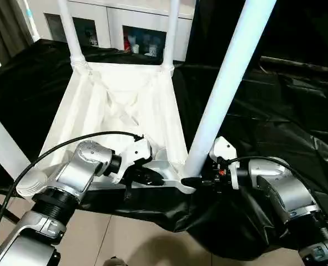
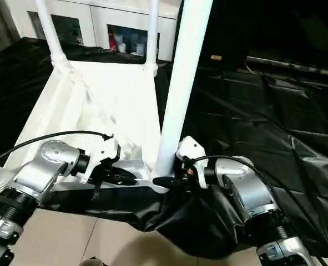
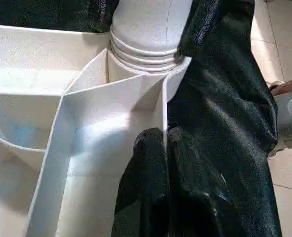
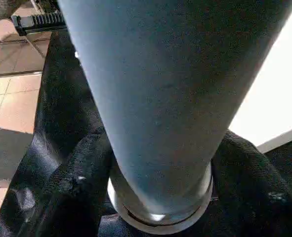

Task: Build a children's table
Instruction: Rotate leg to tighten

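Table top (image 1: 114,111) lay upside down w/ ribbed underside up, filling centre-left of the head view, on a black sheet (image 1: 274,111) that covered the work surface. Near-right leg (image 1: 230,77) stood in its corner socket (image 3: 146,54), running from lower centre up to the top right of the frame; two far legs (image 1: 69,27) (image 1: 172,30) rose at the upper left and upper centre, and another white tube (image 1: 0,144) crossed the left edge. Left gripper (image 1: 147,176) sat at lower centre-left on the top's near rim, just beside that socket; in the left wrist view its fingers (image 3: 146,187) were pinched together on the thin rim wall, black sheet bunched alongside. Right gripper (image 1: 200,180) was at the leg's base from the right side; in the right wrist view its fingers (image 4: 76,182) stood either side of the tube, close to it, but I couldn't tell whether they were clamped or loose. White cabinet (image 1: 125,22) w/ glass doors stood at the top of the frame, tiled floor (image 1: 130,238) along the bottom.
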Motion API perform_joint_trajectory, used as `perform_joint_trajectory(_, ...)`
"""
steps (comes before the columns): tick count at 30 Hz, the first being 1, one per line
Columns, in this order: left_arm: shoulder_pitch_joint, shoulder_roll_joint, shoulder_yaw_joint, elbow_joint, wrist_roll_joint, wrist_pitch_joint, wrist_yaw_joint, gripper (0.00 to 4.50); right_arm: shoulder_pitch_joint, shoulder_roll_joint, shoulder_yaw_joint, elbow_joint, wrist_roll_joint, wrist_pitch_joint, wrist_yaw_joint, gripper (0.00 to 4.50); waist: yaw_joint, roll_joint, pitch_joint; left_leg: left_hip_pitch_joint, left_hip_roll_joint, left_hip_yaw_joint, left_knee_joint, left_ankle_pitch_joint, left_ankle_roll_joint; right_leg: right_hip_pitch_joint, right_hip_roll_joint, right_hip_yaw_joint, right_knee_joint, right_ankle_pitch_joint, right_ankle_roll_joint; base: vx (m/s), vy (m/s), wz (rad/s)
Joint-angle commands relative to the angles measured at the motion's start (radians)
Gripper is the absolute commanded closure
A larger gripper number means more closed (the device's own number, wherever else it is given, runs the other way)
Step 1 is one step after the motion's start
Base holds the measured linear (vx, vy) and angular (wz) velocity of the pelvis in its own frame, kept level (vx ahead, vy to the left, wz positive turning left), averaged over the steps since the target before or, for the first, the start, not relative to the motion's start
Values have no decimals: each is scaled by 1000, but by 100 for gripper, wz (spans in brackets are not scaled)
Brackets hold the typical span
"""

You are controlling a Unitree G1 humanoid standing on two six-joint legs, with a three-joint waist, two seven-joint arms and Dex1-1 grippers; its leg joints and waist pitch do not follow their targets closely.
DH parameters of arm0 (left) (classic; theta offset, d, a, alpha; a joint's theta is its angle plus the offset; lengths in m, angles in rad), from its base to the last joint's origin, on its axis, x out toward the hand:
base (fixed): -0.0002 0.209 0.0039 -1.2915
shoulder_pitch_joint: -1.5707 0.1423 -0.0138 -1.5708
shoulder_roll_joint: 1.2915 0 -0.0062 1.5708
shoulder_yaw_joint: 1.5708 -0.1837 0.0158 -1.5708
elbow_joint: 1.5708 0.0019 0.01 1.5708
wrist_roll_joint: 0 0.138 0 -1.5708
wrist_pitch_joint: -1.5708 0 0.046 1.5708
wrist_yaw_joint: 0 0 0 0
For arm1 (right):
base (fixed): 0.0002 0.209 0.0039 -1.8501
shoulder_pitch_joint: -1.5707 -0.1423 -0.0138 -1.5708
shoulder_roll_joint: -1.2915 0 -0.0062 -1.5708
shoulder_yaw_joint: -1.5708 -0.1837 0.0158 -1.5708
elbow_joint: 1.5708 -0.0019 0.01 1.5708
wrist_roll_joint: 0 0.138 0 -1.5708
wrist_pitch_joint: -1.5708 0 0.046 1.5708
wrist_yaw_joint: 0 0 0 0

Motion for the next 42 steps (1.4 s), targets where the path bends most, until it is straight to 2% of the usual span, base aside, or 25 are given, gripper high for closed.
perform_joint_trajectory(1, 16, -10, -42, 0, 11, 3, -9, 450, 0, 11, 34, 8, -3, -9, 15, 188, 0, 11, -58, 6, 7, 12, -59, -157, 42, 48, -38, 17, -54, -23, -232, 0, 0, 0)
perform_joint_trajectory(2, 14, -11, -43, 3, 12, 3, -8, 450, 2, 13, 32, 9, -5, -11, 10, 192, -2, 14, -56, 6, 7, 12, -60, -166, 36, 48, -37, 17, -55, -22, -233, 0, 0, 0)
perform_joint_trajectory(4, 12, -12, -44, 6, 12, 3, -5, 450, 5, 17, 29, 7, -3, -10, 4, 196, -2, 10, -57, 6, 7, 12, -60, -167, 34, 50, -36, 17, -54, -16, -234, 0, 0, 0)
perform_joint_trajectory(5, 6, -20, -40, 16, 16, 4, 12, 450, 20, 27, 24, -3, -1, -6, -15, 197, -3, 17, -56, 7, 7, 12, -60, -174, 31, 48, -36, 17, -55, -17, -235, 0, 0, 0)
perform_joint_trajectory(7, 2, -29, -38, 25, 21, 7, 31, 450, 31, 33, 22, -7, -3, -6, -32, 198, -3, 13, -54, 7, 7, 11, -62, -192, 27, 49, -36, 17, -57, -38, -234, 0, 0, 0)
perform_joint_trajectory(9, -28, -89, -22, 85, 59, 24, 174, 450, 52, 90, -6, 29, -19, 2, -155, 200, -1, 9, -48, 11, 9, 13, -66, -220, 21, 44, -38, 19, -65, -86, -226, 0, 0, 0)
perform_joint_trajectory(11, -37, -107, -17, 101, 67, 30, 212, 450, 53, 107, -15, 44, -24, 5, -189, 200, 1, 7, -42, 16, 8, 11, -73, -293, 3, 39, -42, 19, -79, -230, -203, 0, 0, 0)
perform_joint_trajectory(12, -56, -150, -3, 132, 82, 53, 304, 450, 44, 152, -33, 86, -36, 16, -275, 200, -1, 5, -40, 16, 8, 7, -78, -332, -12, 35, -46, 20, -88, -348, -167, -58, -1, 1)
perform_joint_trajectory(15, -83, -238, 21, 170, 88, 104, 448, 450, 7, 256, -78, 174, -47, 51, -463, 201, -10, -2, -36, 12, 4, 1, -84, -369, -25, 32, -49, 16, -101, -481, -119, -66, 1, -3)
perform_joint_trajectory(17, -98, -298, 31, 196, 92, 134, 533, 450, -37, 335, -117, 247, -62, 78, -634, 201, -24, 4, -42, 5, 0, -11, -88, -382, -44, 35, -54, 7, -109, -568, -71, -67, 11, -11)
perform_joint_trajectory(18, -103, -321, 35, 209, 96, 136, 564, 450, -56, 363, -135, 276, -66, 88, -697, 201, -30, 3, -43, 2, -1, -12, -89, -382, -46, 35, -54, 5, -110, -566, -66, -52, 23, -13)
perform_joint_trajectory(20, -111, -356, 33, 226, 106, 142, 600, 450, -92, 403, -156, 315, -68, 92, -770, 201, -43, 6, -45, 7, -1, -14, -89, -412, -42, 28, -51, 2, -116, -537, -65, -26, 12, -7)
perform_joint_trajectory(22, -119, -374, 31, 237, 113, 140, 615, 450, -123, 423, -169, 341, -65, 87, -802, 201, -45, 10, -49, 12, 1, -14, -88, -426, -34, 27, -50, 1, -117, -490, -79, 0, 0, 0)
perform_joint_trajectory(23, -122, -380, 28, 241, 117, 137, 618, 450, -138, 432, -179, 354, -57, 88, -814, 201, -50, 9, -49, 9, 1, -13, -91, -428, -32, 27, -47, -1, -115, -456, -89, 0, 0, 0)
perform_joint_trajectory(24, -129, -388, 25, 249, 124, 129, 623, 450, -164, 449, -198, 379, -47, 86, -833, 201, -50, 9, -49, 10, 0, -12, -90, -430, -30, 27, -47, -2, -115, -446, -92, 0, 0, 0)
perform_joint_trajectory(27, -137, -375, 22, 257, 136, 115, 617, 450, -184, 462, -193, 394, -58, 64, -800, 201, -52, 6, -48, 6, 0, -10, -90, -434, -23, 29, -49, -4, -117, -446, -97, 0, 0, 0)
perform_joint_trajectory(29, -136, -356, 19, 257, 141, 111, 606, 450, -180, 459, -191, 391, -55, 64, -777, 145, -49, 6, -48, 9, 2, -10, -90, -430, -19, 27, -52, -4, -117, -437, -100, 0, 0, 0)
perform_joint_trajectory(31, -132, -335, 15, 247, 139, 107, 581, 450, -174, 445, -189, 385, -46, 69, -748, 129, -47, 7, -48, 8, 2, -10, -91, -430, -17, 29, -53, -4, -116, -435, -104, 0, 0, 0)
perform_joint_trajectory(34, -124, -290, 8, 224, 135, 95, 514, 450, -172, 404, -175, 374, -47, 70, -677, 88, -46, 7, -48, -2, 3, -13, -96, -403, -15, 39, -56, -6, -113, -428, -100, 0, 0, 0)
perform_joint_trajectory(35, -121, -272, 6, 218, 134, 95, 488, 450, -170, 386, -166, 365, -47, 71, -636, 88, -45, 20, -47, -2, 4, -13, -96, -379, -19, 36, -57, -3, -109, -385, -112, 0, 0, 0)
perform_joint_trajectory(36, -117, -254, 1, 213, 135, 79, 457, 450, -166, 366, -157, 352, -48, 65, -597, 88, -45, 21, -47, 0, 5, -11, -95, -380, -18, 35, -53, -3, -110, -365, -118, 0, 0, 0)
perform_joint_trajectory(37, -115, -245, -1, 211, 134, 75, 441, 450, -163, 355, -153, 343, -48, 62, -579, 88, -46, 11, -49, 0, 4, -8, -92, -369, -9, 38, -51, -3, -107, -341, -127, 0, 0, 0)
perform_joint_trajectory(38, -109, -216, -7, 202, 132, 66, 394, 450, -150, 315, -139, 309, -43, 57, -507, 88, -42, 18, -47, 2, 6, -7, -92, -361, -5, 35, -52, -2, -107, -334, -136, 0, 0, 0)
perform_joint_trajectory(40, -98, -179, -14, 185, 121, 47, 323, 450, -129, 260, -125, 259, -28, 59, -412, 88, -35, 16, -50, 6, 7, -2, -86, -341, 10, 35, -49, 0, -104, -285, -155, 52, -27, 5)
perform_joint_trajectory(42, -88, -146, -20, 159, 107, 46, 262, 450, -106, 207, -108, 212, -23, 54, -323, 88, -28, 15, -53, 2, 9, 1, -82, -275, 23, 42, -49, 0, -92, -190, -187, 65, -25, 4)
